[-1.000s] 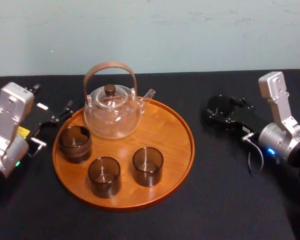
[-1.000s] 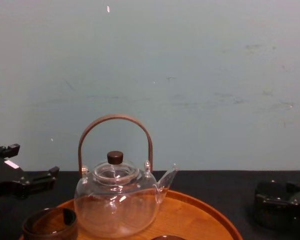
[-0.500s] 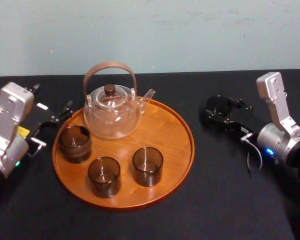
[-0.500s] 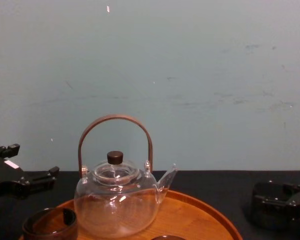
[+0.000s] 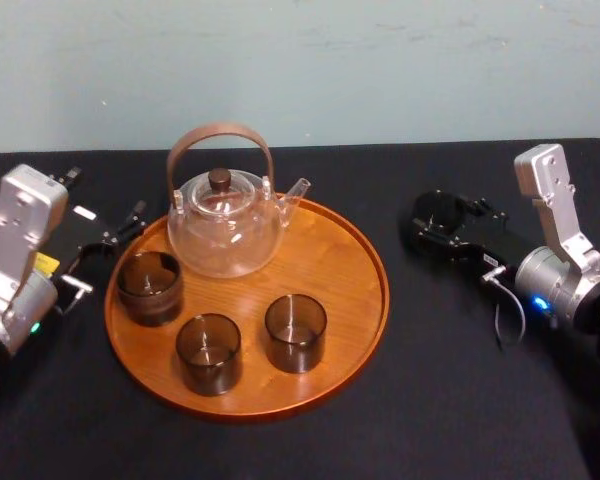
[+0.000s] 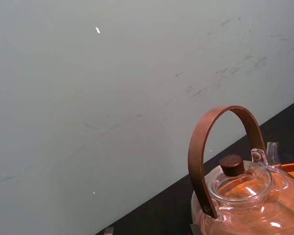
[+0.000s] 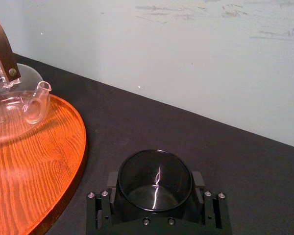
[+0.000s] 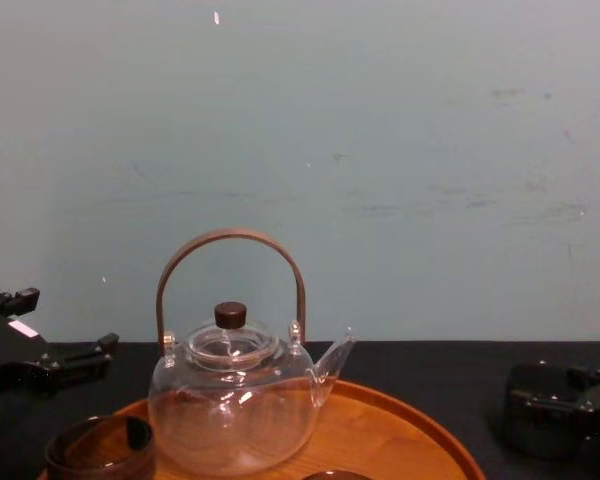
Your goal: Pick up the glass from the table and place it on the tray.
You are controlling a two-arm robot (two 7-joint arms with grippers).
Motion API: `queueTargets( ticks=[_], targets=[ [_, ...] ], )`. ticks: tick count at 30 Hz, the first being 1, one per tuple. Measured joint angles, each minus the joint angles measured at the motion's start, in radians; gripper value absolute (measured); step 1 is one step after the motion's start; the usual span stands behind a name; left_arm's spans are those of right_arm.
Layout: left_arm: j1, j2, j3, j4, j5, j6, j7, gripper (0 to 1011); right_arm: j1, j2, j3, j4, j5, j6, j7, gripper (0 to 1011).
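- On the right of the table (image 5: 430, 400), the right gripper (image 5: 435, 226) and the glass (image 5: 442, 208) sit almost where they were half a second ago. We see no drift away from the tray (image 5: 376, 290).
- Right claw: narrowed onto the glass, its fingers (image 7: 198, 181) pressed against opposite sides of the dark wall. The glass is upright, mouth up.
- The glass is still off the tray, apart from its rim, with bare black table between them.
- The left gripper (image 5: 104, 232) has not moved. It is parked just beside the tray's left edge, jaws spread wide and holding nothing.
- The teapot (image 5: 223, 222) and three other glasses (image 5: 208, 352) are on the tray, unchanged from the earlier frames.
- Hard to tell: whether the glass base rests on the table or is lifted a little. Dark glass, black claw and black top blend together in the head and chest views.
- Right wrist view: the claw body covers the lower part of the glass, so its base is hidden.
- Chest view: the bottom edge cuts off the near half of the tray. Only one tray glass and a sliver of another show.
- Left wrist view: the teapot is cut at the lower edge.
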Motion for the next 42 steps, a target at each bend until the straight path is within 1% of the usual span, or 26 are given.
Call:
queueTargets(
  ticks=[3, 6, 14, 22, 24, 25, 28, 32, 42],
  targets=[
    [0.000, 0.000, 0.000, 0.000, 0.000, 0.000, 0.000, 1001, -0.001, 0.001, 0.001, -0.002, 0.003, 0.003, 0.003, 900],
    [0.000, 0.000, 0.000, 0.000, 0.000, 0.000, 0.000, 1001, -0.007, 0.006, 0.005, -0.018, 0.012, 0.015, 0.010, 900],
    [0.000, 0.000, 0.000, 0.000, 0.000, 0.000, 0.000, 1001, -0.036, 0.027, 0.008, -0.089, 0.027, 0.047, 0.015, 900],
    [0.000, 0.000, 0.000, 0.000, 0.000, 0.000, 0.000, 1001, -0.065, 0.047, -0.002, -0.159, 0.035, 0.059, 0.025, 900],
    [0.000, 0.000, 0.000, 0.000, 0.000, 0.000, 0.000, 1001, -0.076, 0.054, -0.007, -0.187, 0.037, 0.063, 0.026, 900],
    [0.000, 0.000, 0.000, 0.000, 0.000, 0.000, 0.000, 1001, -0.076, 0.054, -0.007, -0.187, 0.037, 0.063, 0.026, 900],
    [0.000, 0.000, 0.000, 0.000, 0.000, 0.000, 0.000, 1001, -0.089, 0.062, -0.014, -0.216, 0.038, 0.067, 0.026, 900],
    [0.000, 0.000, 0.000, 0.000, 0.000, 0.000, 0.000, 1001, -0.099, 0.068, -0.020, -0.242, 0.039, 0.070, 0.025, 900],
    [0.000, 0.000, 0.000, 0.000, 0.000, 0.000, 0.000, 1001, -0.113, 0.081, -0.032, -0.282, 0.044, 0.072, 0.024, 900]
  ],
)
